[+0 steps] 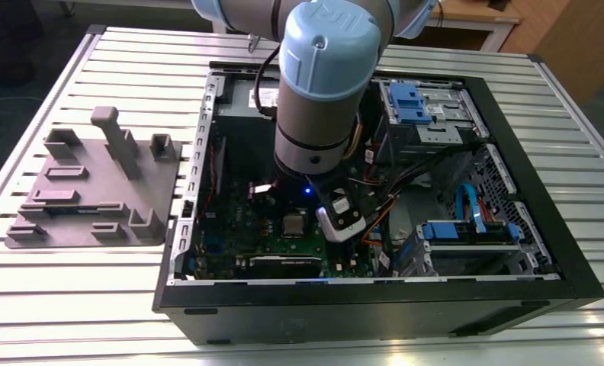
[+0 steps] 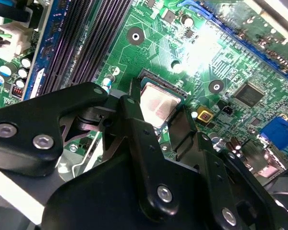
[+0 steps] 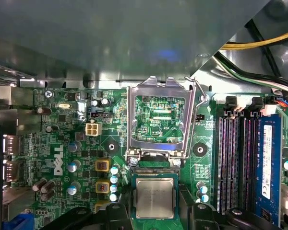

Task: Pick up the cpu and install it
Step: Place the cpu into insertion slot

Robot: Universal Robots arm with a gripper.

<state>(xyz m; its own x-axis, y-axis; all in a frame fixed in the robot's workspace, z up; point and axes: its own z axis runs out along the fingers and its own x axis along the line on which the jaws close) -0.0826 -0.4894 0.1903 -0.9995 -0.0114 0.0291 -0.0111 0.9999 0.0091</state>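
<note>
— Starting at the exterior view's left, what stands there?
— A grey holder block (image 1: 88, 206) on the slatted table (image 1: 546, 91); beside it the open computer case (image 1: 383, 293), with the arm (image 1: 322, 84) inside it.
— And the cpu (image 3: 155, 196)?
— It lies in its socket, just beside the flipped-open metal frame (image 3: 156, 120); the gripper (image 3: 158, 212) straddles it, fingers (image 3: 116, 213) spread wide.
</note>
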